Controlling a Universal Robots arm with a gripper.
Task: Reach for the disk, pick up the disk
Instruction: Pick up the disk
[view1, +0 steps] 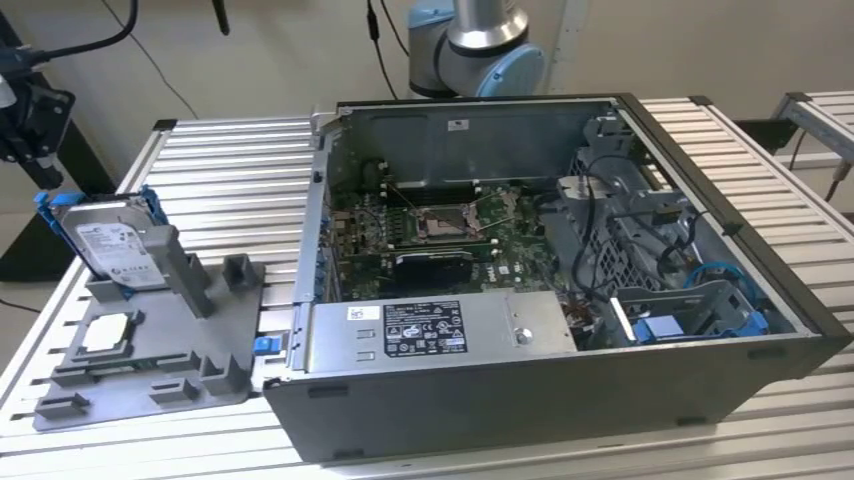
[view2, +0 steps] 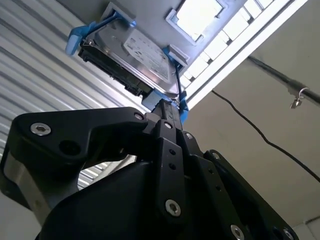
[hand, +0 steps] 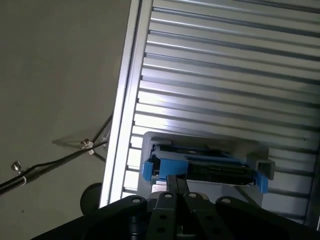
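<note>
The disk (view1: 114, 245) stands on edge in a grey holder (view1: 174, 345) at the exterior view's left, its white label facing out and a blue bracket around it. My gripper (view1: 51, 185) hangs just above the disk's upper far corner. In both wrist views the two black fingers lie close together. Their tips meet the blue rail of the disk (view2: 135, 55) at my gripper (view2: 172, 105), and the edge of the disk (hand: 210, 167) at my gripper (hand: 177, 179). The fingers look shut on that rail, and the disk still sits in its holder.
A small square silver chip (view1: 107, 335) lies in the holder's tray below the disk. An open computer case (view1: 534, 380) stands to the exterior view's right on the slatted metal table (view1: 227, 170). A cable (hand: 50, 160) runs across the floor past the table's edge.
</note>
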